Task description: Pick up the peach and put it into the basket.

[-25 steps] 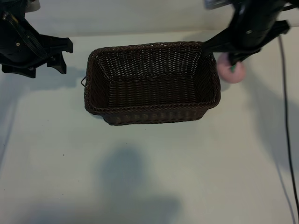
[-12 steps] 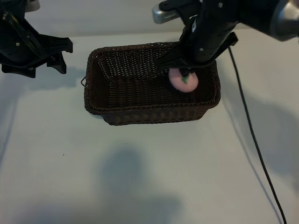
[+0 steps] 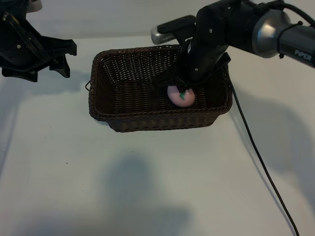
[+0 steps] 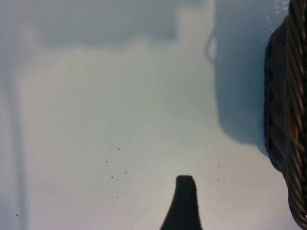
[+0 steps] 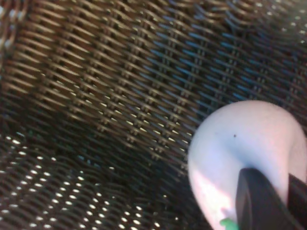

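Right gripper (image 3: 183, 92) reaches steeply down; left gripper (image 3: 63, 58) parked, open

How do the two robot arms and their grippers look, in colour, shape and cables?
Both are black. The right arm has a shiny silver-grey cylindrical segment next to a black one with white lettering, and a thin black cable trails from it. The left gripper has angular black fingers.

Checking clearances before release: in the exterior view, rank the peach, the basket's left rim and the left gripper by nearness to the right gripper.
1. peach, at the right gripper.
2. basket left rim, across the basket.
3. left gripper, parked beyond that rim, upper left.
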Controlling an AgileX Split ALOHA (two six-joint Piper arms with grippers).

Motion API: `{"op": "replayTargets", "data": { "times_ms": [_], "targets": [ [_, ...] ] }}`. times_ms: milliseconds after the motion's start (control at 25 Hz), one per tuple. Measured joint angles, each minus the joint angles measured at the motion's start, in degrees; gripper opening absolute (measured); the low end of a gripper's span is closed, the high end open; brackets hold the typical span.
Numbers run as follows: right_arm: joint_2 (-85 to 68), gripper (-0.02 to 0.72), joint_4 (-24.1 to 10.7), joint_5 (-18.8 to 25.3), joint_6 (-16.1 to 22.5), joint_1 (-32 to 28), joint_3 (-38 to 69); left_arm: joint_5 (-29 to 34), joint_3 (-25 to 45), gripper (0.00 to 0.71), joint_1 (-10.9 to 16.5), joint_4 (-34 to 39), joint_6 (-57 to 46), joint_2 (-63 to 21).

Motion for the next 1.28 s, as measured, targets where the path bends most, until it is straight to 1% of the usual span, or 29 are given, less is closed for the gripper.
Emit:
{"op": "replayTargets", "data": {
  "times_ms": [120, 280, 360, 440, 480, 560, 760, 840, 920, 1040, 1160, 1280],
  "targets": [
    [0.05, 0.134, 0.00, 0.01, -0.12, 0.00, 0.00, 0.00, 0.00, 0.591, 0.00, 0.00, 0.00, 0.00],
    [0.05, 0.294, 0.06, 0.76, -0.17, 0.00, -0.08, 0.00, 0.00, 0.591, 0.00, 0.00, 0.00, 0.00],
    [0.00, 0.393, 0.06, 2.32, -0.18, 0.00, -1.00, 0.00, 0.00, 0.591, 0.00, 0.00, 0.00, 0.00],
    [0.00, 0.463, 0.06, 4.77, -0.18, 0.00, -3.12, 0.00, 0.00, 0.591, 0.00, 0.00, 0.00, 0.00],
    [0.00, 0.486, 0.06, 6.06, -0.18, 0.00, -4.39, 0.05, 0.00, 0.591, 0.00, 0.00, 0.00, 0.00],
    [-0.04, 0.503, -0.05, 9.56, -0.18, 0.00, -7.97, 0.05, 0.00, 0.591, 0.00, 0.00, 0.00, 0.00],
    [-0.46, 0.505, -1.57, 17.78, 0.50, -0.64, -15.55, 0.05, 0.00, 0.591, 0.00, 0.00, 0.00, 0.00],
    [-0.58, 0.505, -2.03, 21.11, 1.03, -2.36, -17.73, 0.05, 0.00, 0.591, 0.00, 0.00, 0.00, 0.00],
    [-0.58, 0.505, -2.69, 23.31, 1.17, -4.75, -18.83, 0.05, 0.00, 0.591, 0.00, 0.00, 0.00, 0.00],
    [-0.58, 0.505, -3.35, 25.04, 1.11, -8.71, -19.03, 0.05, 0.00, 0.591, 0.00, 0.00, 0.00, 0.00],
    [-0.58, 0.505, -4.25, 25.39, 0.49, -12.15, -19.03, 0.05, 0.00, 0.591, 0.00, 0.00, 0.04, 0.00],
    [-0.58, 0.505, -4.41, 25.50, 0.19, -14.83, -19.09, 0.05, 0.00, 0.591, 0.00, 0.00, 0.04, 0.00]
  ]
}}
